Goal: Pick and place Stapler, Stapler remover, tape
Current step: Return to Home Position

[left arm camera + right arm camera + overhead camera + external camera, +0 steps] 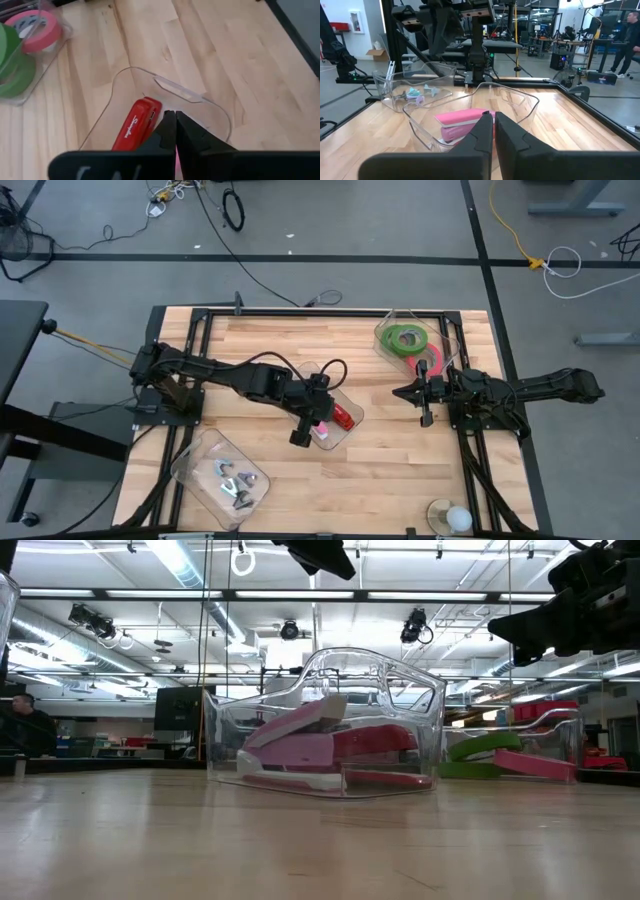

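Observation:
A clear tray (pixel 345 402) at mid-table holds a red stapler (pixel 343 417) and a pink stapler (pixel 322 430); both also show in the low view (pixel 330 745). My left gripper (pixel 175 122) is shut and empty, raised above this tray beside the red stapler's (pixel 135 125) end. A second clear tray (pixel 445 340) at the far right holds two green tape rings (pixel 405 338) and a pink one (pixel 432 360). My right gripper (pixel 493 122) is shut and empty, level, next to the tape tray, pointing toward the stapler tray (pixel 520 102).
A third clear tray (pixel 185 465) near the front left holds several staple removers (pixel 232 480), which also show in the right wrist view (pixel 417 93). A round white object (pixel 452 518) sits at the front right edge. A black frame (pixel 470 450) borders the table. People stand in the room beyond.

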